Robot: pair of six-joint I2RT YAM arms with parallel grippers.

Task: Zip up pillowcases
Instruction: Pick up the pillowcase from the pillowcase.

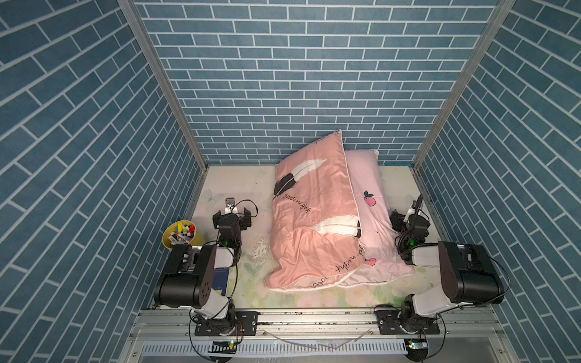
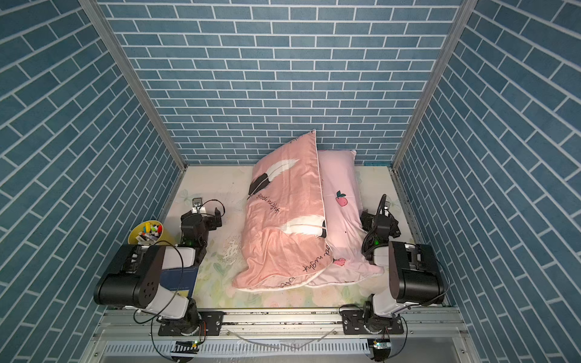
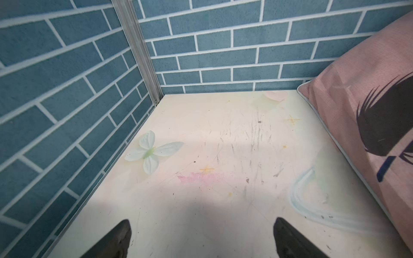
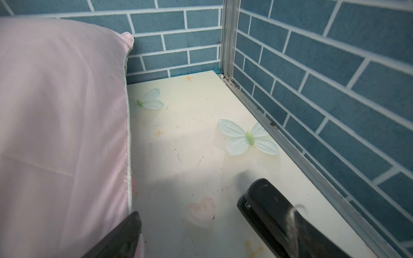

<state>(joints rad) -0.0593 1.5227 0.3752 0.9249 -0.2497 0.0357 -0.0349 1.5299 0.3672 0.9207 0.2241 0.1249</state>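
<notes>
Two pillowcases sit at the centre of the frame in both top views. A salmon-pink fabric pillowcase printed with black-and-white feathers and "good night" script (image 1: 311, 220) lies partly over a pale pink fabric pillowcase dotted with small peaches (image 1: 374, 217). Their far ends lean on the blue brick-pattern back wall (image 1: 283, 94). The left claw (image 3: 203, 239), at centre left, hovers over the bare pale floral surface (image 1: 232, 185), just beside the salmon cover, its jaws wide apart with nothing between them. The right claw (image 4: 196, 225), at centre right, is likewise spread and empty, one finger just beside the pale pink cover's piped edge. A yellow cup of small coloured pieces (image 1: 178, 237) stands at lower left, apart from the work. No zip or slider can be made out in any view, and the salmon cover's near end, toward the bottom of the frame, lies slack and folded over. The job appears to be at its very start: neither cover is gripped, and both zips have yet to be found and closed.
</notes>
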